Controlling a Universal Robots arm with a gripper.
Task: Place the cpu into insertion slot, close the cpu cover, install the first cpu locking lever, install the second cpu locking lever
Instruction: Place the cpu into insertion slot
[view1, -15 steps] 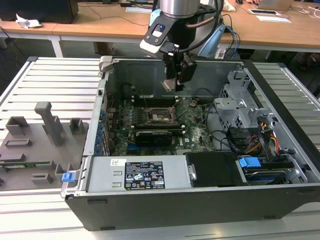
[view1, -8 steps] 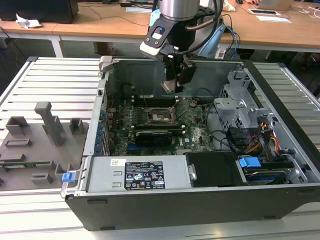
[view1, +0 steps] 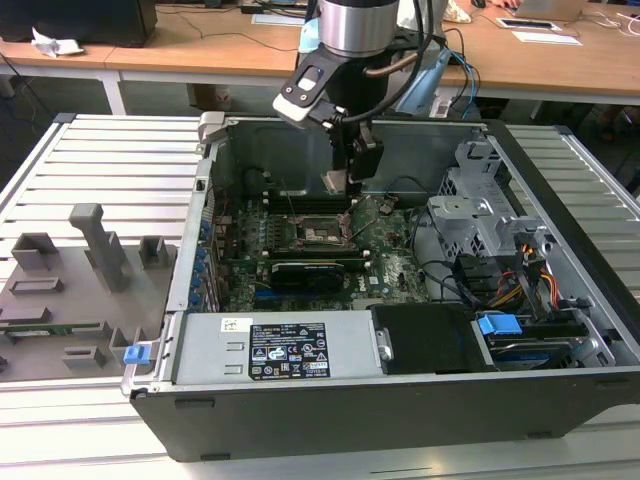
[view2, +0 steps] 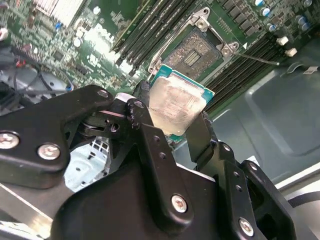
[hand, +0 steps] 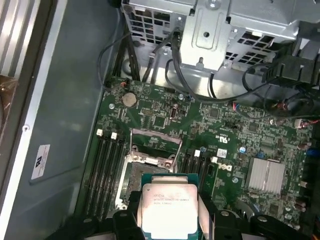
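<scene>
The chip (view2: 175, 105) is gripped by the gripper (view2: 172, 102), its black fingers (view2: 197, 135) closed against two opposite edges. The chip is held flat, metal face up, above the green board (hand: 225, 130) inside the open computer case (view1: 560, 200), clear of the board.

In the exterior view the gripper (view1: 345, 165) is seen reaching down into the case, near its far wall, with the chip (view1: 333, 182) held just above the socket (view1: 320, 232). In the first wrist view the chip (hand: 169, 207) is seen between the fingers of the gripper (hand: 169, 220), overlapping the near edge of the socket (hand: 131, 175). The socket (view2: 195, 52) is left uncovered, its dark centre exposed. The cover (hand: 155, 131) is seen swung up off the socket, at the socket's edge toward the metal drive cage (hand: 210, 30).

The socket is flanked on both sides by long black memory slots (hand: 107, 165). A black card (view1: 310, 270) is fitted on the board between the socket and the grey power supply (view1: 270, 350) at the case's near wall.
</scene>
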